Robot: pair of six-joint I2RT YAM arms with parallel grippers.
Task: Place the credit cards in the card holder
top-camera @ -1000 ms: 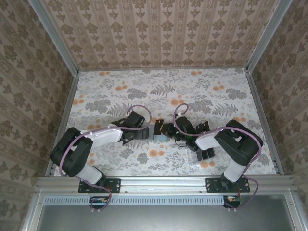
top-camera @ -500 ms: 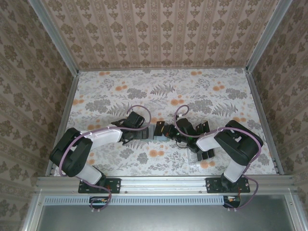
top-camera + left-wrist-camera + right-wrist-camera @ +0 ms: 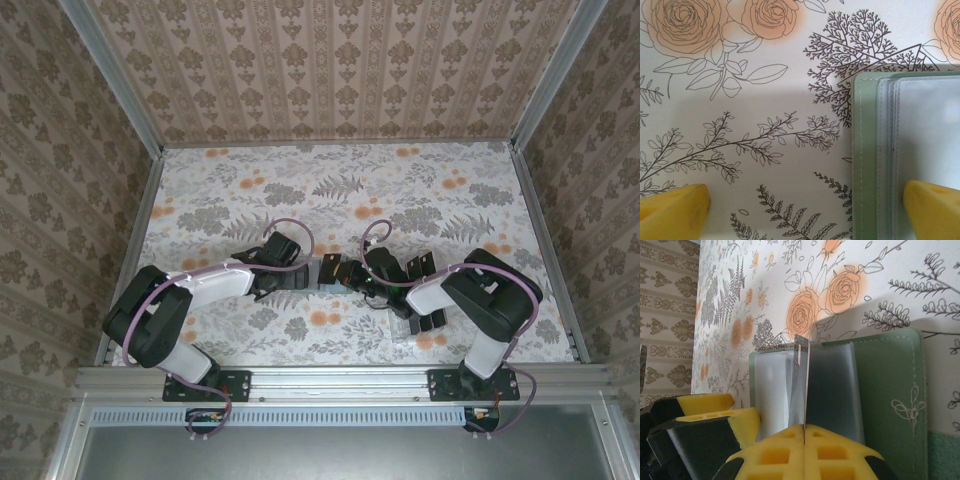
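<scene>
The card holder [image 3: 867,160], a sage-green wallet, lies open on the floral table with its clear sleeves [image 3: 772,390] facing up. It lies between the two arms [image 3: 326,272]. My left gripper [image 3: 805,210] is open and low over the holder's left edge, with one yellow fingertip [image 3: 932,205] over the sleeves and the other [image 3: 675,210] over the table. My right gripper [image 3: 804,432] is shut on a thin credit card [image 3: 805,385], seen edge-on. The card stands upright with its far end among the sleeves. A dark panel [image 3: 832,390] lies right of it.
A clear slotted rack [image 3: 420,322] with several black cards stands by the right arm near the front edge. Patterned walls close off the back and both sides. Open floral table stretches behind the arms. The left gripper's yellow fingers [image 3: 705,410] sit close beside the right gripper.
The right gripper has edged a little to the left with its card, closer to the holder and the left gripper. The left arm has held still.
</scene>
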